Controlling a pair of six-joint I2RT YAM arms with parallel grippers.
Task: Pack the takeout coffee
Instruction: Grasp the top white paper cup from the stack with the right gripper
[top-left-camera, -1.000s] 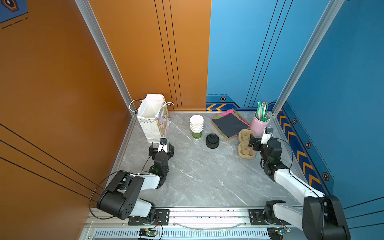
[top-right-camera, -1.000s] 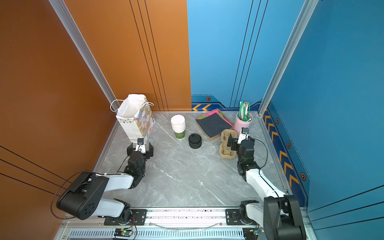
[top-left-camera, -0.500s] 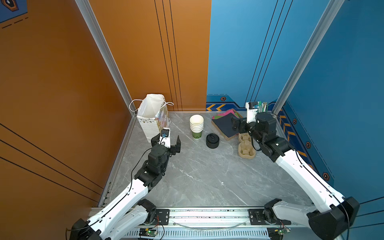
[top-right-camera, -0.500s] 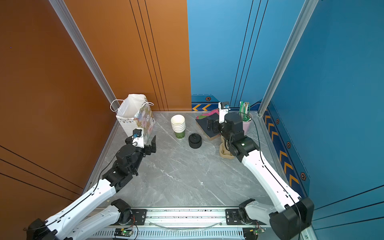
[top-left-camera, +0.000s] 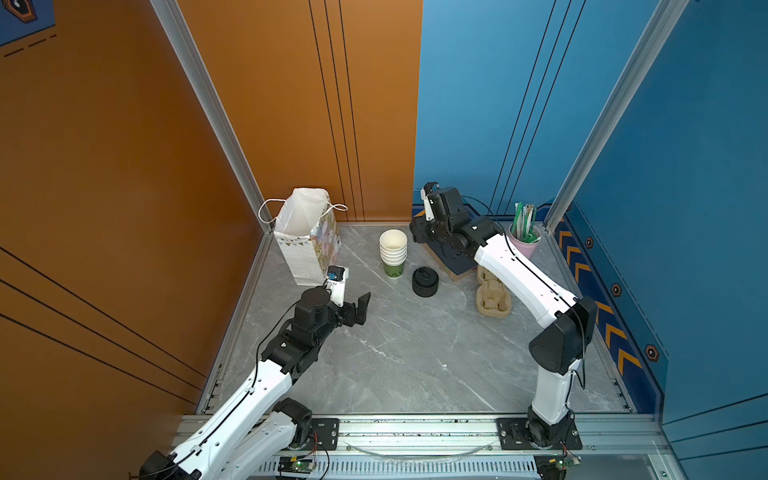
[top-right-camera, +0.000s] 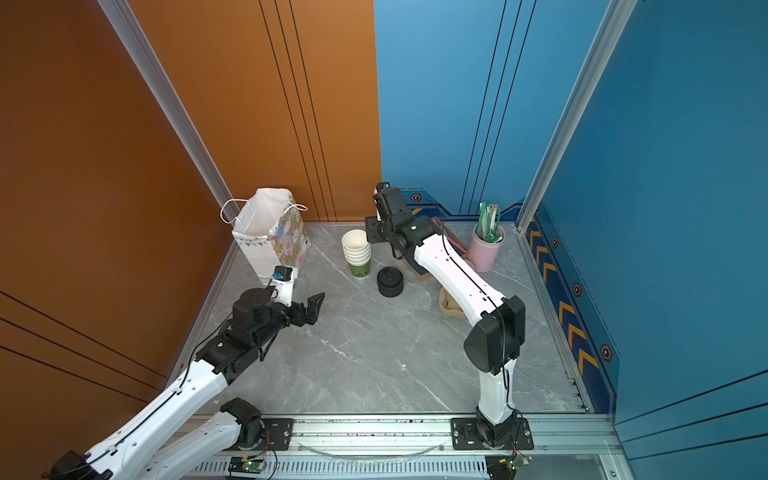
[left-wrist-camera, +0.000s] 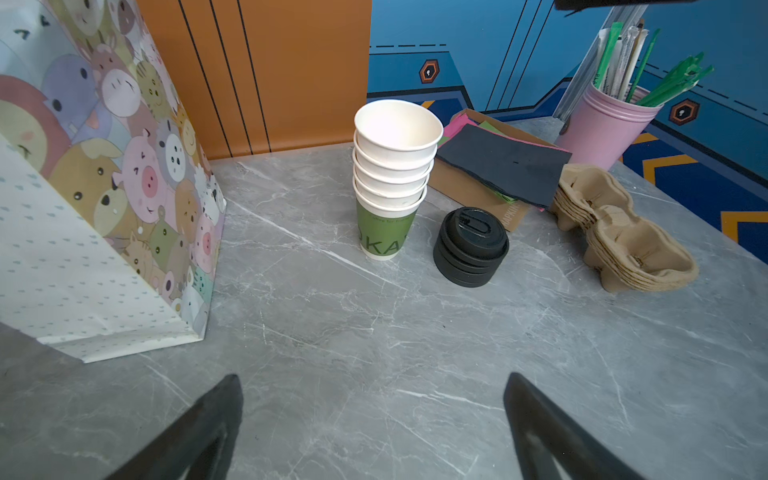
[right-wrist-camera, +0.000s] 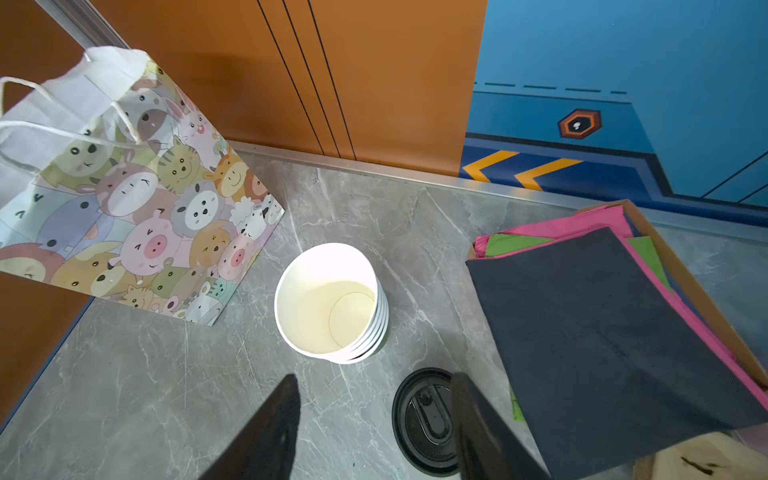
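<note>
Right wrist view: right gripper (right-wrist-camera: 374, 419) hanging above and just beside the cup stack (right-wrist-camera: 332, 303), jaws apart, nothing between them, lid pile (right-wrist-camera: 424, 419) partly behind one finger. Left gripper (top-left-camera: 359, 307) well apart from the cup stack, on its gift bag (top-left-camera: 307, 245) side, jaws wide apart, empty too. Honestly can't tell where the takeout coffee is, or how it lies to either jaws.

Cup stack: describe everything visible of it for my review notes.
The cup stack is nested lidless paper cups: several white ones seated in a green printed cup at the bottom. It stands upright on the grey table, the top cup empty, cream inside. It sits between the bag and the lid pile, apart from both; only the table touches it.
</note>
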